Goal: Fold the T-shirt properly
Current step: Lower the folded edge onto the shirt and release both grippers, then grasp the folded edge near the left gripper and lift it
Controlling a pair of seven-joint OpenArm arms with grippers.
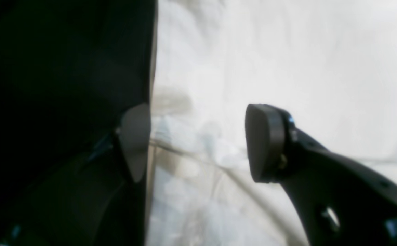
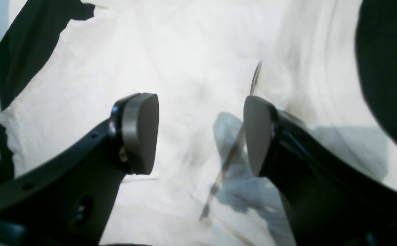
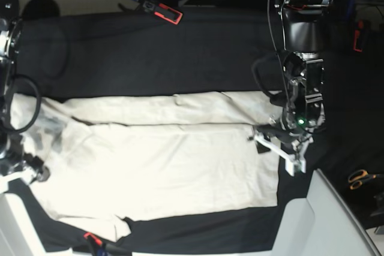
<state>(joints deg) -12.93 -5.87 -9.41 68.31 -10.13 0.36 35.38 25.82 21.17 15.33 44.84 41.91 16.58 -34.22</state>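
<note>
T-shirt (image 3: 162,160) lies spread flat on the black tablecloth (image 3: 150,52), long axis running between the two arms, one strip already folded over along the far side. Left gripper (image 1: 198,143) hangs low over the shirt's edge, jaws parted, nothing between the pads; one pad sits over dark cloth, the other over cream fabric. Right gripper (image 2: 201,133) likewise stands open over the shirt, a fold seam showing in the gap. Both wrist views blurred; hem detail hard to read. In the base view the right gripper is mostly cut off at the frame edge. Bare tablecloth lies beyond both grippers. Scissors (image 3: 362,178) lie well outside the left arm.
</note>
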